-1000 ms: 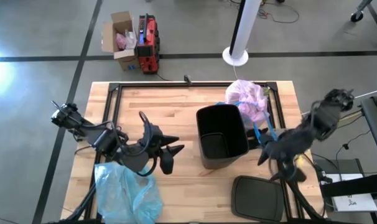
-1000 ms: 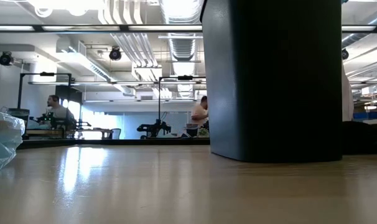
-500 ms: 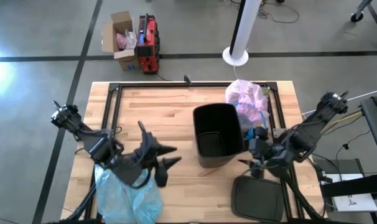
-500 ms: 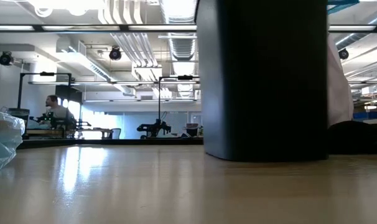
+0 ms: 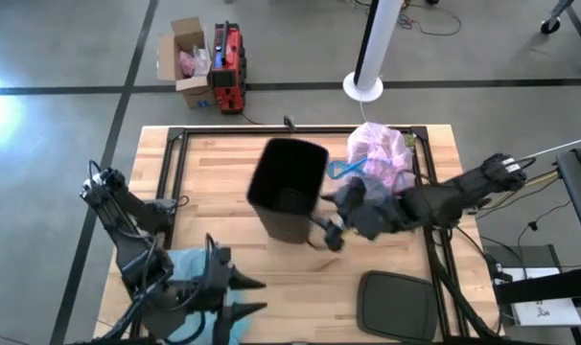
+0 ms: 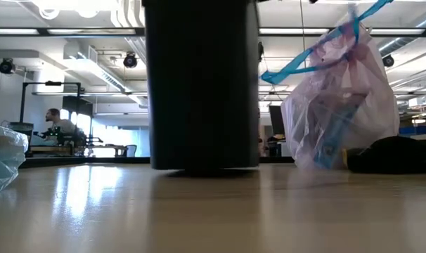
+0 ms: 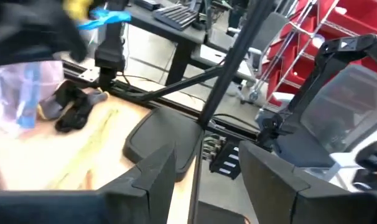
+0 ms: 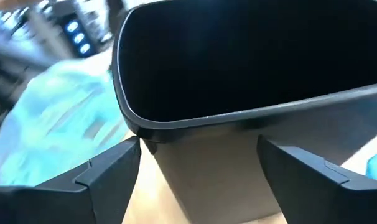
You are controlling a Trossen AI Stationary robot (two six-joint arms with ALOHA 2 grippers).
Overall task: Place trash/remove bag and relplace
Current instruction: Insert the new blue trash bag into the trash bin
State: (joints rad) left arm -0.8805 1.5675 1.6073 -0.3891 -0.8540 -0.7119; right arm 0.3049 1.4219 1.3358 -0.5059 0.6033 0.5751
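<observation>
**One bin, two bags, both grippers spread**

From above I count one black bin point(image 5: 289, 190), one light-blue bag point(image 5: 197, 287), one pink bag point(image 5: 381, 156), one dark lid point(image 5: 396, 307) and one table point(image 5: 223, 163).

Starting at the left: my left arm is folded at about 7 o'clock above the table, its left gripper point(image 5: 255, 294) held high over the blue bag and pointing toward 3 o'clock. In the left wrist view its fingers point(image 7: 152, 174) stand apart with nothing between them.

The bin stands upright near the table's centre, empty and unlined.

My right arm reaches in from 3 o'clock, stretched almost flat across the table. The right gripper point(image 5: 335, 233) sits just beside the bin's side, fingers point(image 8: 111, 165) splayed wide, both outside the bin; whether they touch it I cannot tell.

The pink bag sits full at roughly 1 o'clock, translucent, its blue drawstring point(image 6: 304, 57) trailing out.
</observation>
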